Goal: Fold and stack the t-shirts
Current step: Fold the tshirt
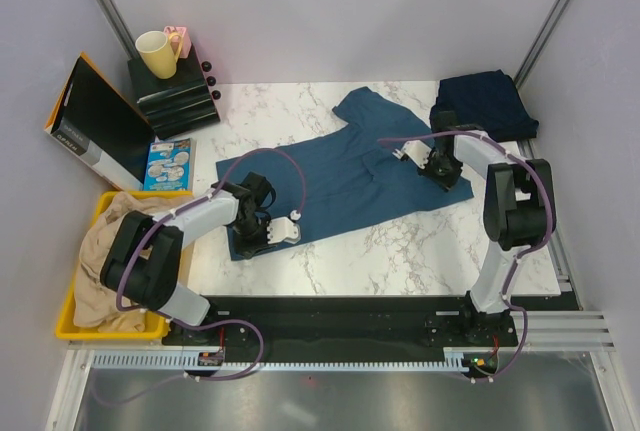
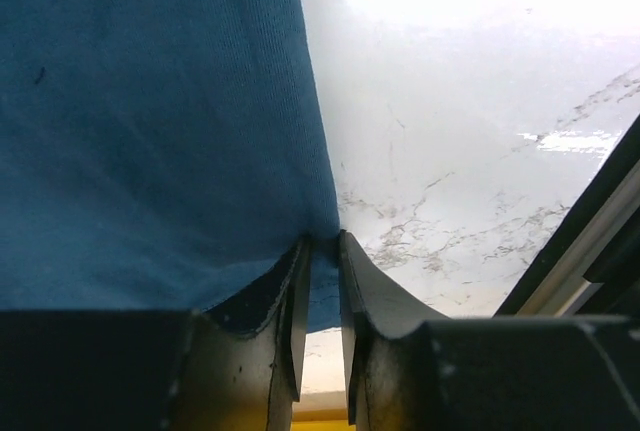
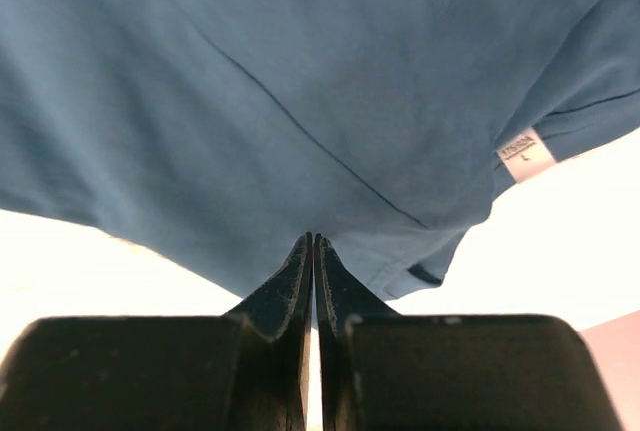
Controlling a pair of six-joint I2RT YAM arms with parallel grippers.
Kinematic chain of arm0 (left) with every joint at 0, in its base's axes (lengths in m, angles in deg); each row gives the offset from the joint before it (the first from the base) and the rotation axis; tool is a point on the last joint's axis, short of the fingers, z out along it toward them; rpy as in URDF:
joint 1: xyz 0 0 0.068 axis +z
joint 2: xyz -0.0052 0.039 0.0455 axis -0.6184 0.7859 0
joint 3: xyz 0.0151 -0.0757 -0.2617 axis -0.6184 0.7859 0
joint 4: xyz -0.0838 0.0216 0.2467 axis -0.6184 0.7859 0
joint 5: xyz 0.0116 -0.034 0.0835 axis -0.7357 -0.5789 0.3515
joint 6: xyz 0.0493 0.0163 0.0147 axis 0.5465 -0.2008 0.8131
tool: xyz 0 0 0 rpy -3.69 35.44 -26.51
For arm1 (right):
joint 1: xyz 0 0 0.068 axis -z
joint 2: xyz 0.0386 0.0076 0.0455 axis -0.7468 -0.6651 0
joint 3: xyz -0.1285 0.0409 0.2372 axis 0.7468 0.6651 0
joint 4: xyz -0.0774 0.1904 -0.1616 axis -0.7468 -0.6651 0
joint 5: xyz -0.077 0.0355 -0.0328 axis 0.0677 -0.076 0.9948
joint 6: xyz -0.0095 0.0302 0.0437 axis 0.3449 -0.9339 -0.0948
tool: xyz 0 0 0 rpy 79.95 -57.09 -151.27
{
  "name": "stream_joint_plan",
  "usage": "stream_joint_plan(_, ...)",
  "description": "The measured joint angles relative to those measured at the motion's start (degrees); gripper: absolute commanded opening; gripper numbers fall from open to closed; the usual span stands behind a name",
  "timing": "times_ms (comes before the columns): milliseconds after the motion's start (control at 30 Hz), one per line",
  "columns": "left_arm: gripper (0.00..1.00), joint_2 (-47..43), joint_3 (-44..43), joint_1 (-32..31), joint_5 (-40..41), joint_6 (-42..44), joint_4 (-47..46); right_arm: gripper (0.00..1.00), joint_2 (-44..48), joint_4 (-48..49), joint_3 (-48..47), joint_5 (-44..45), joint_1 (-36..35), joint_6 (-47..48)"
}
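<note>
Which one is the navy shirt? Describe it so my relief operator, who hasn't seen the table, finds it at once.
Start at the marble table and go to its far right corner. The navy t-shirt lies there as a compact folded bundle. It is darker and bunched small, whereas the steel-blue t-shirt is spread out mid-table.

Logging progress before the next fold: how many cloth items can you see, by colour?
Steel-blue t-shirt: 1
Navy t-shirt: 1
Beige cloth pile, in the yellow bin: 1
Total: 3
</note>
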Motion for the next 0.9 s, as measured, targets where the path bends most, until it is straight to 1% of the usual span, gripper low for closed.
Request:
stream_joint_plan(233, 0.23, -1.66, 2.86, -0.63, 1.36, 0.02, -2.89, 0.06, -0.37, 3.41, 3.8, 1.31, 0.85, 1.03)
stream_joint_plan(367, 0.22, -4.44, 5.29, -0.66, 1.36, 0.15, -4.96, 0.06, 2.62, 7.1, 8.22, 1.51, 0.81, 1.51)
stream_joint_plan(567, 0.21, -8.31, 8.74, -0.66, 1.33, 0.7, -7.85, 0.06, 8.66, 9.97, 16.13, 1.53, 0.9, 1.44)
stream_joint_plan(700, 0.17, -10.1, 10.14, -0.66, 1.31, 1.66, -8.87, 0.06, 13.14, 9.97, 21.44, 1.51, 0.94, 1.09)
stream_joint_plan(900, 0.14, -11.63, 11.28, -0.68, 2.64, 4.98, -9.42, 0.07, 17.66, 7.28, 25.83, 1.05, 0.94, 0.48)
